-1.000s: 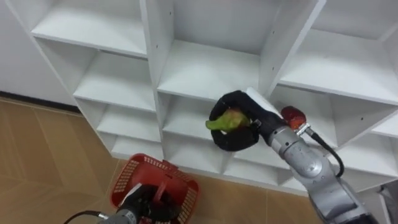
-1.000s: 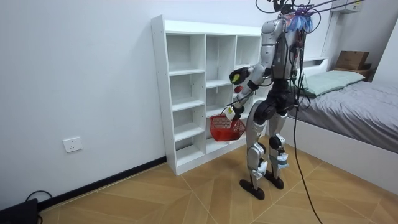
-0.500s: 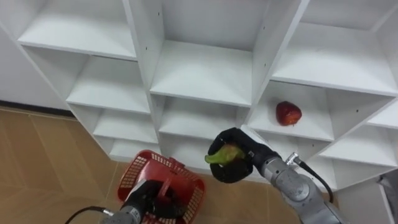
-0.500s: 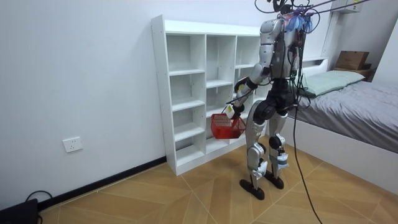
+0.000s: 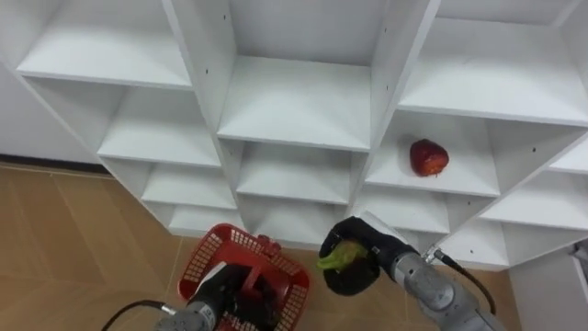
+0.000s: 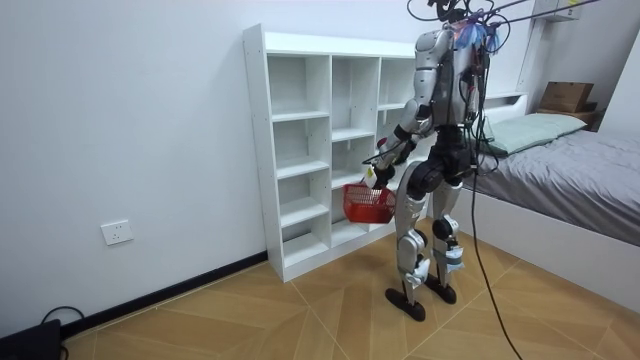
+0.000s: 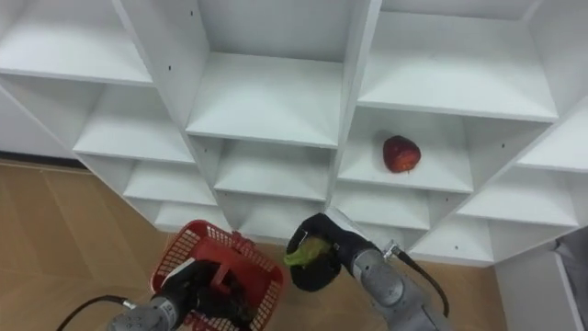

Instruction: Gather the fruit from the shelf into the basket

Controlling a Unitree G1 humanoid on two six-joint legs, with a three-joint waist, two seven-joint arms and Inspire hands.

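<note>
Right hand (image 5: 363, 276) (low) — clasping fruit (image 5: 334, 257).

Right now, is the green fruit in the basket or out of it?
Out: the right hand is curled round the green fruit, beside the basket that the left hand holds.

stance: upright, both arms bent forward | left arm: enters lower left, left hand (image 5: 220, 294) low and near, fingers curled round the handle of the red basket (image 5: 195, 262) | right arm: enters lower right, forearm angled toward centre, right hand (image 5: 352, 278) closed round a green fruit (image 5: 336, 257), right of the left hand
</note>
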